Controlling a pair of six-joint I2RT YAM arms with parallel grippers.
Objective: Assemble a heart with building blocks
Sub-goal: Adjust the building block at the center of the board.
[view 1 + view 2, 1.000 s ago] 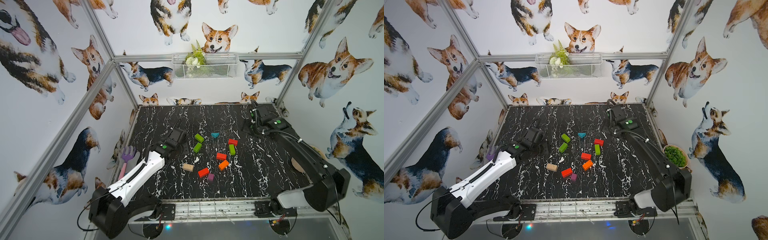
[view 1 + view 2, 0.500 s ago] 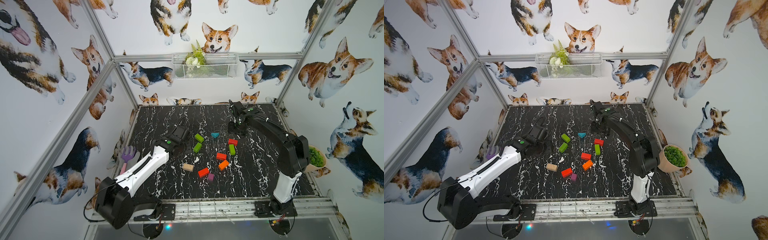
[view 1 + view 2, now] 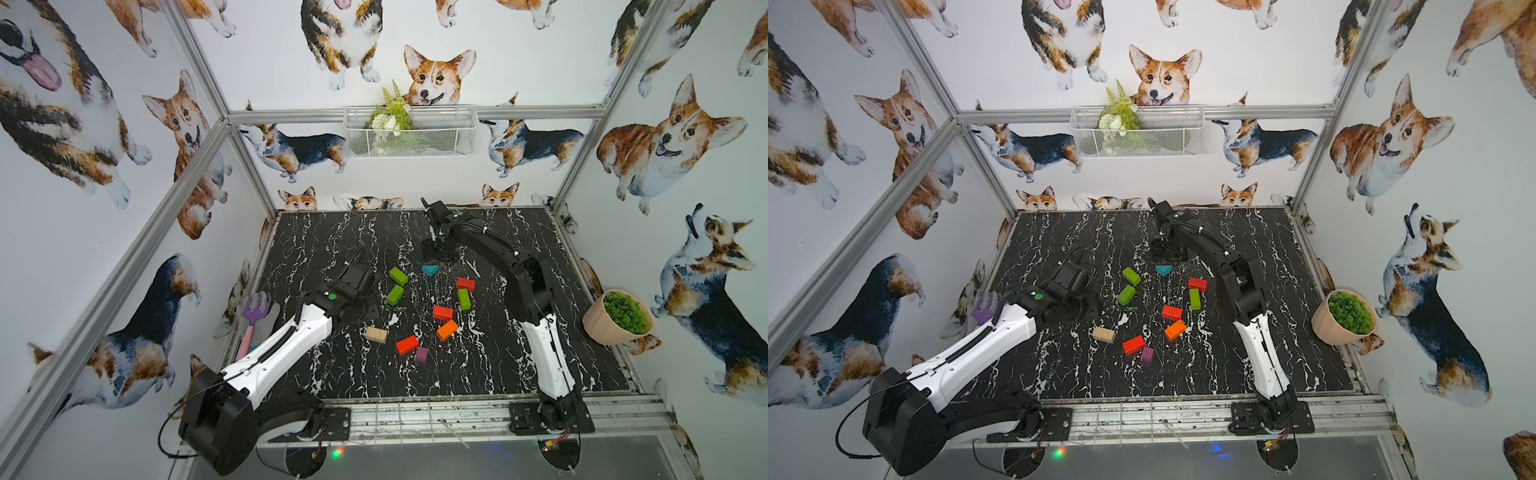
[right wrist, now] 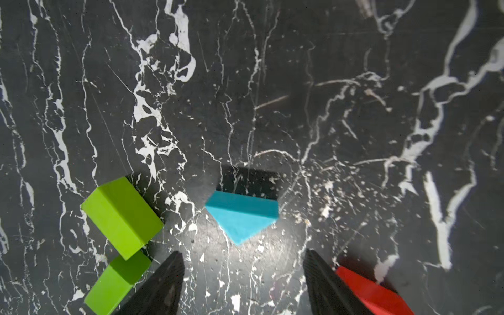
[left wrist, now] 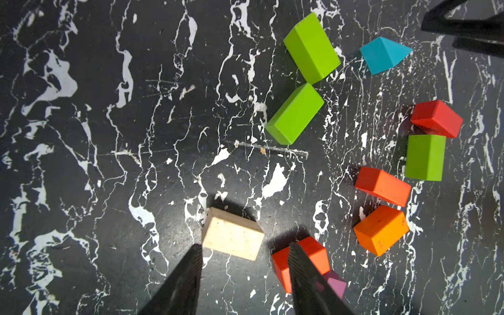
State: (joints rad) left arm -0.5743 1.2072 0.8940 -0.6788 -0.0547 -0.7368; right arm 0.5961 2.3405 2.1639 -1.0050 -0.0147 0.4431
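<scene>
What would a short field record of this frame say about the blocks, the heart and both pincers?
building blocks: ten, flat on the table, none stacked
heart: rough outline, gaps remain
top notch: teal triangle
tip: purple cube
left pincer: open, empty, near beige brick
right pincer: open, empty, near teal triangle

Both top views look steeply down from high at the front onto the whole table [image 3: 332, 232], side by side, nearly alike; each wrist view looks straight down, close to the marble; both wrist views share the teal triangle [image 5: 381, 56] and two green bricks [image 4: 122, 215].
</scene>
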